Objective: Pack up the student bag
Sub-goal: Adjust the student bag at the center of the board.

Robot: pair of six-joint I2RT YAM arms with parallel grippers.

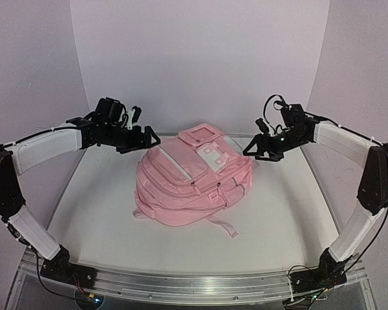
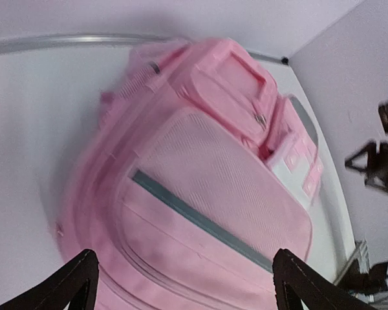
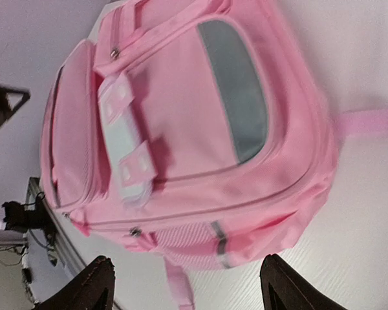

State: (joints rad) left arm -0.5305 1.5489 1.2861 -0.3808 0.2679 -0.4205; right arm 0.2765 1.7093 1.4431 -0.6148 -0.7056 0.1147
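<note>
Pale lilac walls close in a white desk point(image 1: 281, 213), with a metal rail point(image 1: 194, 284) running along its near edge where both arm bases are bolted.

Right in the middle of the desk lies the bag point(image 1: 187, 187), on its back with its front pockets facing up. Its bottom end points toward the far wall and is turned slightly to the right. A white patch point(image 1: 213, 154) sits near that bottom end, and grey strips point(image 1: 171, 158) run along the front panels. One pale pink strap point(image 1: 224, 226) sticks out from the near edge onto the desk. Small metal zip pulls show on the pockets, but blur hides whether every zip is fully drawn.

The left arm point(image 1: 45, 145) bends in from the left side. The left fingers point(image 2: 77, 284) hang by the bag's far left corner, spread wide, with nothing between them. In the left wrist view the bag's mesh-fronted pocket fills the space below them, apart from the tips.

The right arm point(image 1: 346, 142) mirrors it from the other side. The right fingers point(image 3: 94, 287) are by the far right corner, close to the white patch, also spread apart and gripping nothing. The right wrist view looks down on the bag's grey panel and patch, with the tips clear of the fabric.
</note>
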